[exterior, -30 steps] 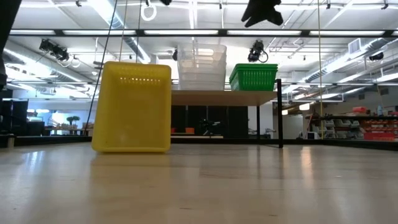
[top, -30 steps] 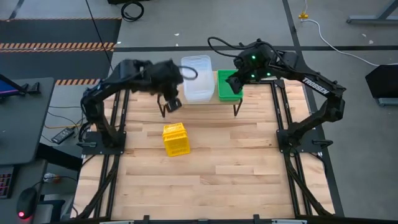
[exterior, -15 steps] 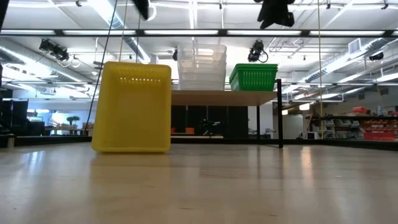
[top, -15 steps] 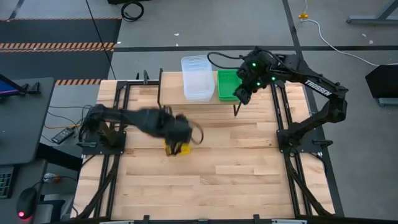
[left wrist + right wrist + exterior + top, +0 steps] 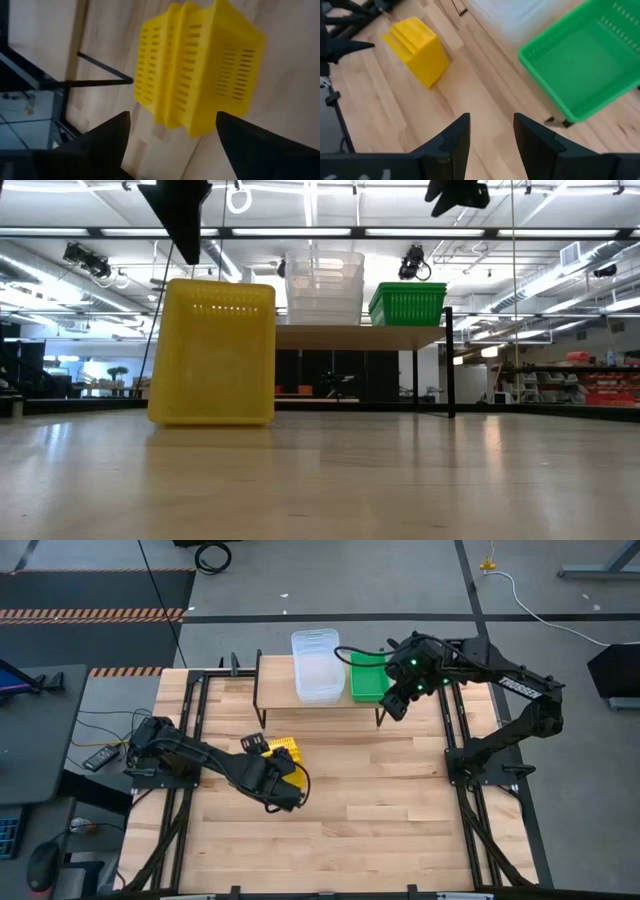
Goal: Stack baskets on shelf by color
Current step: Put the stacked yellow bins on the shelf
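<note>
A nested stack of yellow baskets (image 5: 288,755) (image 5: 212,352) (image 5: 200,70) (image 5: 417,47) rests on the tabletop left of centre. My left gripper (image 5: 272,778) (image 5: 185,215) (image 5: 170,150) hangs open just above it, and the stack lies ahead of the fingers without touching them. On the shelf (image 5: 340,337) at the far edge sit stacked clear baskets (image 5: 318,665) (image 5: 323,288) and, to their right, a green basket (image 5: 366,678) (image 5: 408,304) (image 5: 585,65). My right gripper (image 5: 397,705) (image 5: 458,192) (image 5: 492,142) hovers open, high beside the green basket's near right corner.
The shelf's thin black legs (image 5: 262,718) (image 5: 448,365) stand between the yellow stack and the far edge. Black frame rails (image 5: 195,730) run along the table's left and right sides. Bare wooden tabletop (image 5: 380,810) spreads over the near and right parts.
My left gripper has swung from above the shelf's left end toward the near edge and come down over the yellow stack, turning as it went. My right gripper has drifted a little toward the right and near edges, away from over the green basket. The baskets have stayed put.
</note>
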Controlling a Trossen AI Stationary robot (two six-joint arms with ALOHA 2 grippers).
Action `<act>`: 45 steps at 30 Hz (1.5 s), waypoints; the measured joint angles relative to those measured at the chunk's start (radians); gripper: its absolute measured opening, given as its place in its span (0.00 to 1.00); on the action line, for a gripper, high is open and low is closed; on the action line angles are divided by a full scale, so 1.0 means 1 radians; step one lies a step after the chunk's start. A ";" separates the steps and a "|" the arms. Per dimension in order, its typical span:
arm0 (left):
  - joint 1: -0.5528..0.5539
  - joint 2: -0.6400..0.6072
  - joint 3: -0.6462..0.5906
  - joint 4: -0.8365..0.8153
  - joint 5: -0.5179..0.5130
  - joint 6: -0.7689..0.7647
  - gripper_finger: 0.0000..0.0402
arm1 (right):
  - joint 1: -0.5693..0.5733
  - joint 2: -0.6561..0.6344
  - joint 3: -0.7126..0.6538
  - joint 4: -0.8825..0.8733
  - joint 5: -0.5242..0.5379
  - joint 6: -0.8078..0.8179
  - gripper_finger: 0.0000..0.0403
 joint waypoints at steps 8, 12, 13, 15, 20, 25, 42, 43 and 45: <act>-0.050 0.000 0.003 0.010 0.025 -0.078 0.78 | 0.062 0.001 0.000 -0.073 0.036 0.042 0.39; -0.086 0.000 0.003 0.011 -0.001 -0.078 0.78 | 0.071 0.001 0.000 -0.070 0.080 0.051 0.39; -0.093 0.000 0.003 0.011 -0.021 -0.078 0.78 | 0.071 0.001 0.000 -0.070 0.092 0.051 0.39; -0.103 0.000 0.003 0.012 -0.067 -0.075 0.78 | 0.071 0.001 0.000 -0.069 0.118 0.051 0.40; -0.090 0.000 -0.058 0.064 -0.094 -0.010 0.78 | 0.071 0.001 0.000 -0.050 0.195 0.050 0.40; -0.049 0.001 -0.177 0.122 0.009 0.036 0.78 | 0.071 0.001 0.000 -0.035 0.258 0.050 0.40; 0.133 -0.008 -0.226 0.101 -0.159 0.179 0.77 | 0.071 0.002 0.000 -0.032 0.304 0.027 0.39; 0.147 -0.008 -0.226 0.132 -0.160 0.208 0.77 | 0.071 0.002 0.000 -0.032 0.304 0.023 0.39; 0.175 -0.008 -0.226 0.208 -0.157 0.286 0.77 | 0.071 0.002 0.000 -0.032 0.304 0.021 0.39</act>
